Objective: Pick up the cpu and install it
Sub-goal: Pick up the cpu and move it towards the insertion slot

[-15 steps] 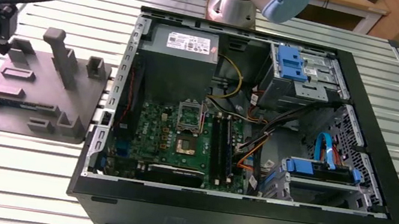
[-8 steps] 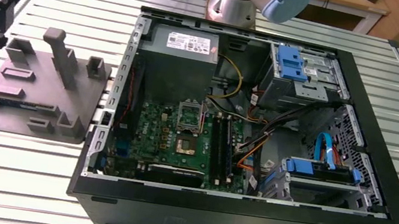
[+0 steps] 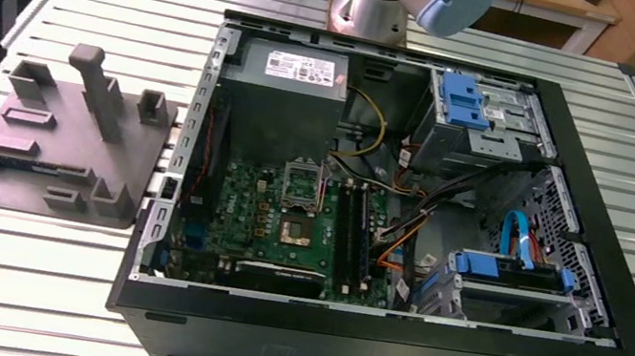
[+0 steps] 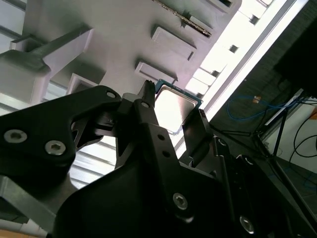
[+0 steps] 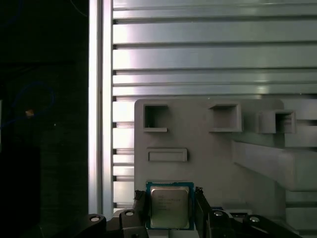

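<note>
Over one corner of the pale grey plastic fixture tray [image 5: 213,163], with its posts and pockets, the black two-finger pincer [image 5: 170,194] had the cpu [image 5: 170,210] between its fingers [image 5: 140,208]. The cpu was a small flat square chip with a silvery-grey metal lid and a green board rim. Both wrist views agreed: one finger sat on each of two opposite side edges, with no gap I could make out. My read: pincer narrow, closed on the chip.

The lid faced the first wrist camera, and the chip was flat and square to the fingers, not skewed. I couldn't tell for sure whether it rested on the tray or hung just clear. In the second wrist view its outline overhung the tray edge onto the slatted aluminium bench [image 4: 218,54], which suggested clear.

Relation that mattered: the chip was centred in the pincer, no offset toward either finger, grip line across its width. Near enough square, so no real long axis.

The target was well apart. In the exterior view the tray sat at the exterior view's left, just beside the open black computer case [image 3: 395,331]. On the green motherboard [image 3: 245,210] inside, the square socket [image 3: 298,225] had its metal frame flipped up and looked unfilled. The socket lay toward the exterior view's right of the tray, past the case wall, near the grey power supply box [image 3: 286,95]. Install not done.
</note>
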You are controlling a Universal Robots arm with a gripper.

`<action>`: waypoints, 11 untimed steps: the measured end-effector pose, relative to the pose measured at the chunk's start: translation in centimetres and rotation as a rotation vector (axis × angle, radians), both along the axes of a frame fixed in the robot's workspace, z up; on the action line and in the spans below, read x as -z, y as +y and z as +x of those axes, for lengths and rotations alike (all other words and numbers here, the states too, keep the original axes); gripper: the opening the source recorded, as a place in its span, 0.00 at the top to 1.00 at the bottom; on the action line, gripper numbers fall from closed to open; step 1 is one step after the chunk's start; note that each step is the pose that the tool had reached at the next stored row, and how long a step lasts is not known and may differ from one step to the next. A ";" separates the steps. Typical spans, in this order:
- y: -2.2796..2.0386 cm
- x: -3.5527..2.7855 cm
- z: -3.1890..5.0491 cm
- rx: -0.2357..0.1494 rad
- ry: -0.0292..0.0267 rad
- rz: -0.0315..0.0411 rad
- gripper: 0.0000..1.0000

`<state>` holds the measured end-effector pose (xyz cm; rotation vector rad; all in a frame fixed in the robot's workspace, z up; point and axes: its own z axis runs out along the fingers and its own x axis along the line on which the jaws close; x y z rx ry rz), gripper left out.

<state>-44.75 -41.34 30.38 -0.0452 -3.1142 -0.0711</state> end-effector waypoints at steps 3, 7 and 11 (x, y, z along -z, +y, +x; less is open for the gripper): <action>0.00 -0.49 0.00 0.000 0.0001 -0.0001 0.53; 0.00 -1.27 0.00 0.000 0.0000 0.0001 0.53; 0.00 -2.01 0.00 0.000 0.0000 0.0000 0.53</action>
